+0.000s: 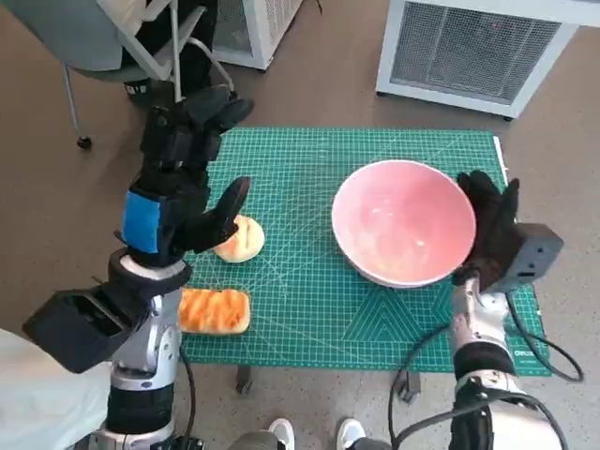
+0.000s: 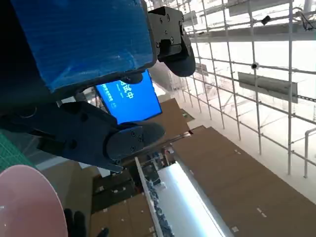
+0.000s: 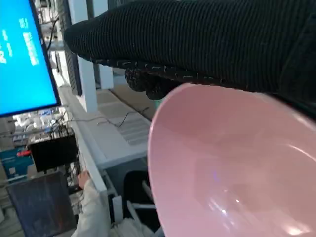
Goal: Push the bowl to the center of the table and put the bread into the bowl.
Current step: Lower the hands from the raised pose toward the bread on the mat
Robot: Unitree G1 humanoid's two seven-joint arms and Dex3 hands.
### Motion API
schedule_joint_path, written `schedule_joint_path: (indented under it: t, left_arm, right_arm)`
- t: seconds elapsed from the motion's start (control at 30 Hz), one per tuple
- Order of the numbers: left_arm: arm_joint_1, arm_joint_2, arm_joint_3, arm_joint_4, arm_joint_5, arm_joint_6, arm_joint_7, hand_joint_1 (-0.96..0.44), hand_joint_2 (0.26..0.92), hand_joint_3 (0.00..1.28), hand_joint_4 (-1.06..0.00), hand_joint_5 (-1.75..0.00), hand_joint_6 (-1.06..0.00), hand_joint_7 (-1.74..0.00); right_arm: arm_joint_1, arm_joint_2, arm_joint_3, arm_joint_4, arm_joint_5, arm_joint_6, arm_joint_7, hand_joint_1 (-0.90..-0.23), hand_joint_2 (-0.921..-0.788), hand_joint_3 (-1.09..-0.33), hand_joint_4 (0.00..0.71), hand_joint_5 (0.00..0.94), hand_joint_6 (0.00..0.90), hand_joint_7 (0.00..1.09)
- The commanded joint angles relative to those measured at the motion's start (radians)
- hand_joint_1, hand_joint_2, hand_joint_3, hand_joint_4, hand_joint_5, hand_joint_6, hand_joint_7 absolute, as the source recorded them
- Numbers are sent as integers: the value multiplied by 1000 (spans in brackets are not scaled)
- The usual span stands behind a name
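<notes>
Right robot hand [image 1: 492, 230] in black knitted glove, laid flat against the outer wall of the pink bowl [image 1: 405, 221], touching its right rim, fingers extended, clasping nothing. Left robot hand [image 1: 183, 173], black with blue tape over its back, raised above the tabletop's left part, fingers spread apart, empty. Just beside its thumb in the head view, a round pale bread roll [image 1: 240, 238]; nearer the robot, a flat orange-crusted bread [image 1: 215, 310] at the mat's front edge. Bowl smooth, glossy, round, empty, sitting right of the middle of the green cutting mat [image 1: 309, 291] ruled with a fine grid. Seen only from the right wrist: ribbed knit of the glove [image 3: 207, 39] pressed along the bowl's rim [image 3: 222, 163], a blue screen [image 3: 22, 64] beyond, a person's hand [image 3: 83, 177] below. Seen only from the left wrist: blue tape [image 2: 84, 34], black fingers [image 2: 123, 140] held open in air, a sliver of bowl [image 2: 27, 202].
</notes>
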Motion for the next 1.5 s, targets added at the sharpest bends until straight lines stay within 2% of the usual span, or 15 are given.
schedule_joint_path:
  t: [0.03, 0.17, 0.4, 0.6, 0.73, 0.87, 1.0, 1.13, 1.2, 1.27, 1.37, 1.47, 1.5]
  left_arm:
    - [15, 10, 8, -28, 15, 5, 11, -321, 837, 582, 1, -799, 1, -906]
    - [20, 11, 8, -36, 16, 12, 15, -320, 840, 581, 1, -797, 1, -906]
    - [32, 10, 7, -45, 9, 21, 14, -327, 846, 577, 1, -787, 1, -898]
    - [57, 24, 13, -60, 19, 18, 12, -327, 848, 572, 1, -783, 1, -894]
    - [83, 56, 24, -75, 48, 4, 8, -315, 845, 564, 1, -795, 1, -904]
    - [120, 108, 40, -112, 86, 8, -5, -305, 836, 555, -2, -806, 1, -915]
    - [172, 191, 63, -158, 144, 4, -37, -314, 833, 515, -36, -767, 1, -911]
    - [225, 305, 95, -203, 194, 6, -99, -339, 873, 389, -101, -665, -3, -898]
    - [248, 367, 114, -222, 205, 17, -139, -344, 901, 289, -185, -523, -32, -849]
    - [268, 425, 130, -236, 212, 29, -180, -345, 911, 239, -240, -431, -68, -798]
    - [299, 517, 153, -250, 237, 41, -245, -355, 918, 160, -350, -256, -187, -646]
    - [321, 573, 164, -254, 257, 40, -281, -373, 920, 104, -444, -102, -336, -449]
    - [332, 592, 166, -255, 271, 38, -292, -375, 920, 100, -452, -88, -352, -427]
  right_arm:
    - [-15, 29, 7, 18, -1, 29, 0, -361, -921, -570, 449, 20, 196, 525]
    - [-32, 44, 11, 20, -1, 39, -2, -359, -921, -574, 414, 4, 165, 567]
    - [-61, 59, 21, 26, -8, 63, -11, -350, -921, -585, 390, 1, 138, 574]
    - [-81, 52, 21, 30, -6, 96, -16, -348, -921, -591, 403, 8, 132, 573]
    - [-91, 33, 16, 23, -1, 102, -14, -348, -921, -595, 412, 12, 131, 572]
    - [-101, 14, 22, 5, -7, 77, -23, -347, -921, -599, 414, 12, 130, 572]
    - [-103, 1, 48, -39, -31, -2, -45, -348, -921, -595, 417, 13, 134, 581]
    - [-77, -6, 92, -142, -64, -134, -31, -349, -921, -589, 414, 10, 126, 602]
    - [-53, -9, 111, -215, -74, -195, -12, -352, -921, -584, 408, 6, 105, 630]
    - [-25, -9, 127, -297, -69, -242, 13, -355, -921, -584, 405, 4, 97, 642]
    - [33, -6, 159, -466, -47, -301, 72, -358, -921, -583, 403, 3, 92, 657]
    - [84, -5, 188, -601, -23, -325, 123, -364, -921, -581, 406, 4, 94, 668]
    - [102, -6, 203, -652, -11, -332, 146, -365, -921, -581, 407, 5, 94, 669]
